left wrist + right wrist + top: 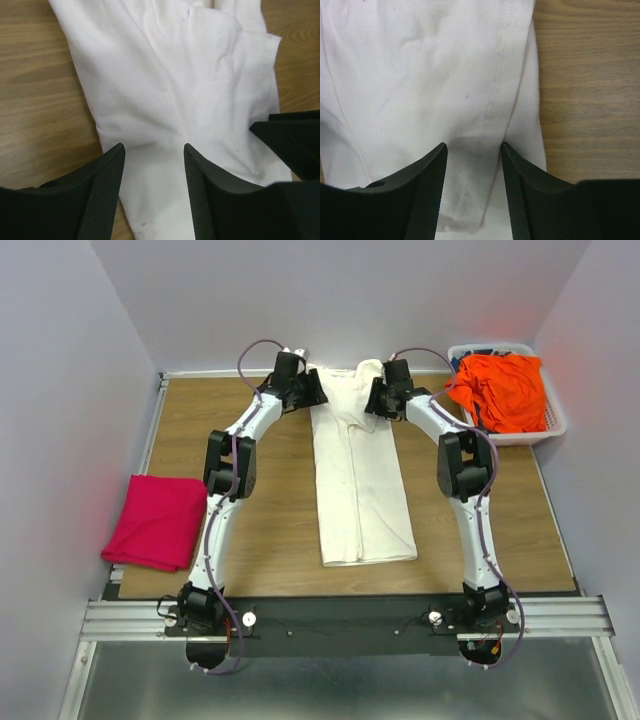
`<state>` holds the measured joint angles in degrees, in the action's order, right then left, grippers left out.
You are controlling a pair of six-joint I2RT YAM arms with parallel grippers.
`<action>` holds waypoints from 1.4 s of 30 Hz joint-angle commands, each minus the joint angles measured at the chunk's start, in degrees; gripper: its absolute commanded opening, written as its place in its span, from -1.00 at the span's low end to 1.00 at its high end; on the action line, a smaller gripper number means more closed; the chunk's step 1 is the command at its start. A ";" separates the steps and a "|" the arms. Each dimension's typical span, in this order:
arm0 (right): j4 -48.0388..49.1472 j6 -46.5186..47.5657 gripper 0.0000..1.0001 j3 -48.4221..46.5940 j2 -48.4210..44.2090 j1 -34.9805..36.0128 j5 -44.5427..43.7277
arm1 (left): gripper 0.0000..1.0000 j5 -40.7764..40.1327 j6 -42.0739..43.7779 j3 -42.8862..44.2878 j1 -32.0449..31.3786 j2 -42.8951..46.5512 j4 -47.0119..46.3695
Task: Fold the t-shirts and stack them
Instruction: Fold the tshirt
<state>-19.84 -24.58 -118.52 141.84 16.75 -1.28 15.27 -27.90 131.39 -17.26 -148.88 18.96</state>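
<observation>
Spreading beneath both hands, the wooden table (270, 540) carries 2 of the 3 shirts directly. The cream-white shirt (360, 490) is the biggest of them. It lies flat in a long narrow strip that starts under the 2 hands and runs back from them toward the arm bases, midway between the arms. Its far end bunches up a little in the gap between the hands.

The pink shirt (158, 522) lies folded well behind the left hand (310, 390) and off to that hand's left, by the table's edge. The orange shirt (500, 390) is heaped just to the right of the right hand (378, 398), inside a white basket (555, 425), and spills over the rim.

In its wrist view, the left hand (153, 150) is released: its 2 fingers (107, 190) stand apart, with smooth cream cloth showing below the gap and nothing pinched. Part of the other hand shows at that view's right edge. The right hand (474, 146) is released too, its fingers (427, 190) parted over a stitched seam near the shirt's right border, with bare wood just to the hand's right.
</observation>
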 commanded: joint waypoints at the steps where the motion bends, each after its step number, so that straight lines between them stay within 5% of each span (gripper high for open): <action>1: -1.87 -0.47 0.15 -0.05 -1.82 -0.67 6.28 | 0.20 9.59 -1.19 1.50 1.34 3.50 -8.31; 7: -1.96 -1.17 0.28 8.01 -13.59 -1.28 3.92 | 0.20 11.37 -2.95 -4.54 2.14 14.28 -12.18; 12: -1.87 -4.07 0.21 23.13 -29.21 -1.46 4.61 | -0.01 3.20 -7.42 -32.55 -0.58 31.07 -15.52; 16: -0.91 -6.18 -0.09 40.52 -41.16 -0.41 4.19 | -0.25 -3.04 -12.78 -59.17 -5.32 48.37 -21.42; 25: 4.72 -14.16 -0.31 80.59 -69.40 5.48 5.41 | -0.69 -14.82 -20.69 -82.76 -25.07 63.52 -19.22; 31: 4.37 -18.83 -0.32 92.75 -84.61 6.98 6.99 | -0.89 -19.13 -25.62 -87.10 -35.56 63.37 -19.05; 42: 0.77 -19.46 -0.46 95.67 -87.70 7.42 8.31 | -0.99 -16.50 -23.61 -81.48 -41.71 54.49 -19.23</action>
<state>-17.30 -43.09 -23.77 55.59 23.68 5.72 -0.49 -52.27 47.57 -57.89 -91.94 0.23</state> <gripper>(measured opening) 0.276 0.010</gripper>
